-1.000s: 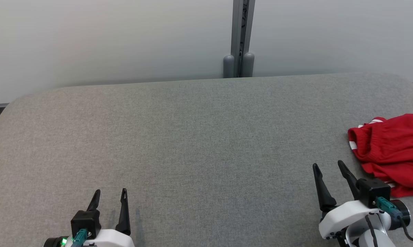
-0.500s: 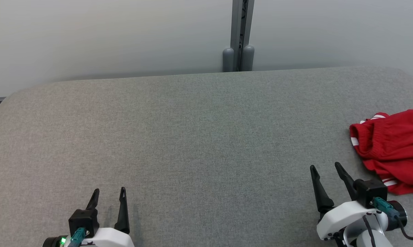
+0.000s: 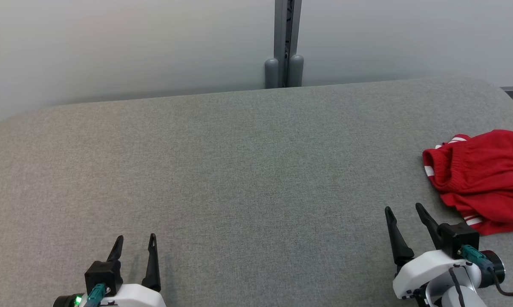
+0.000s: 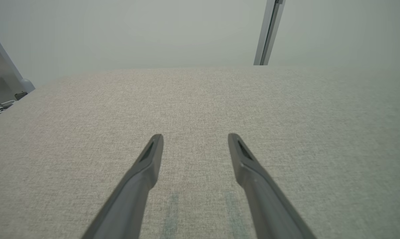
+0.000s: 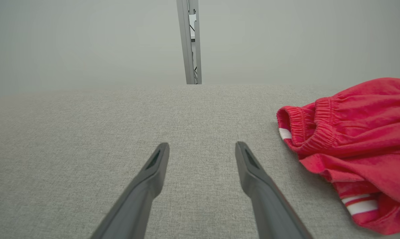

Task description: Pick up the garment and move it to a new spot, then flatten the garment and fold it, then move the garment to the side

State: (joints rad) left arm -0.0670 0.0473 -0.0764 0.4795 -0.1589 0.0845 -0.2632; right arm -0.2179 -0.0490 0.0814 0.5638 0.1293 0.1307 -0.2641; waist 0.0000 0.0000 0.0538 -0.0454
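A crumpled red garment with a gathered elastic waistband and white stripes lies bunched on the far right of a broad table covered in grey woven fabric, partly cut off by the head view's right border. The right gripper hovers low just beside the garment's near-left corner without touching it. Its two dark fingers are spread well apart and have hold of nothing. The left gripper sits at the near-left of the table, well apart from the cloth, its fingers likewise parted and bare.

Both arms appear parked low along the near edge, probably to leave the wide middle of the table free as working room. The heap fits two readings: cloth waiting at the side to be carried inward, or cloth set aside after a loose fold. Its rumpled lie settles neither.

The right wrist view gives detail the head view lacks: the puckered waistband opening towards the fingers, folds stacked on one another, and white bands near a lower hem. The left wrist view shows pale cables on the floor beyond the table's left corner. The head view alone sets both grippers against the grey metal post between pale wall panels
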